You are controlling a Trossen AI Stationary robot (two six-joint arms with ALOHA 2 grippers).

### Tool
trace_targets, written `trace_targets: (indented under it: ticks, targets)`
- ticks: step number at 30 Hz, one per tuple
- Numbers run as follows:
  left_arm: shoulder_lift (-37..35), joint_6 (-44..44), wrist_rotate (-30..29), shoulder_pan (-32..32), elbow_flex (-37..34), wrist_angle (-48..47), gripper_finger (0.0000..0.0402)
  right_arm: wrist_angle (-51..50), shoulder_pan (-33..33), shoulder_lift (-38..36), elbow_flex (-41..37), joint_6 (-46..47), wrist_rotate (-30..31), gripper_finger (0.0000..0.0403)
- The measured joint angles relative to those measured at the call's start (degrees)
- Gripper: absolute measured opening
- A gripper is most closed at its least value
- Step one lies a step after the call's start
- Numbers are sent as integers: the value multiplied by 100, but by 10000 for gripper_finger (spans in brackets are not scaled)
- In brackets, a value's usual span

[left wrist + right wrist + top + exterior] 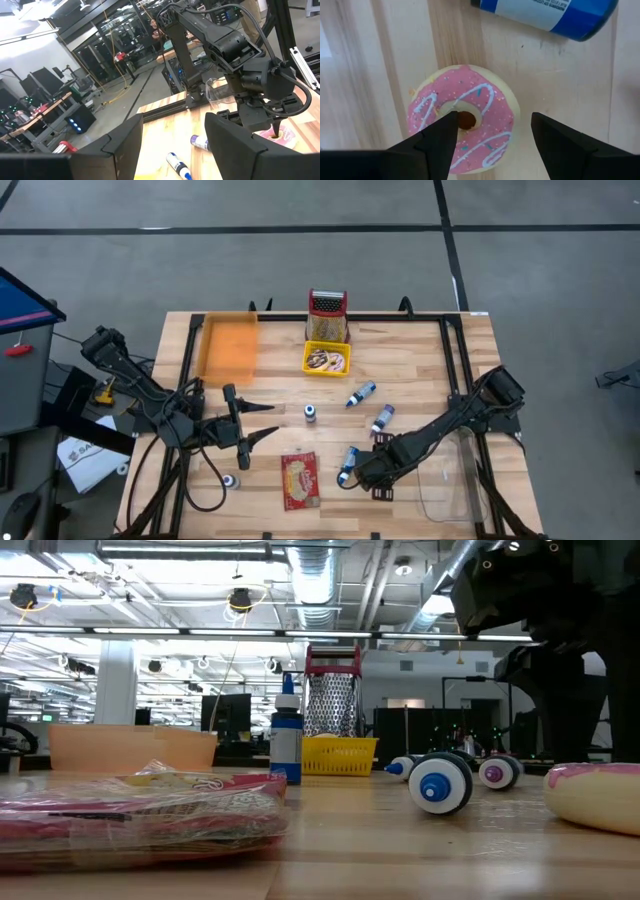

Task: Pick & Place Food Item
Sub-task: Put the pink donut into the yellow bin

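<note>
A pink-iced donut [465, 120] with white stripes lies flat on the wooden table; it also shows in the low view as the donut [595, 795] at the right. My right gripper [493, 120] points straight down over it, open. One finger is over the donut's hole and the other is beyond its rim. In the high view the right gripper [365, 472] hides the donut. My left gripper [262, 423] hangs open and level above the table's left half, with nothing between its fingers. My right gripper comes at the donut from above. One fingertip [451, 120] is at the hole [467, 120]. The other [536, 120] is outside the rim. Whether either finger touches the donut I cannot tell.
A blue bottle [347, 465] lies right beside the donut, and two more [361, 394] [382, 419] lie farther back. A red snack packet [300, 480] lies near the front edge. A yellow basket [327, 360], a grater [327, 315], an orange tray [230, 345] and a clear container [450, 480] also stand here.
</note>
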Motion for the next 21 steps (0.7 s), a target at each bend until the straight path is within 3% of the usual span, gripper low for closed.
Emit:
trace_targets:
  ticks: [21]
  targets:
    - [0, -5, 1, 0, 2, -2, 210, -24, 13, 190, -3, 14, 10, 244]
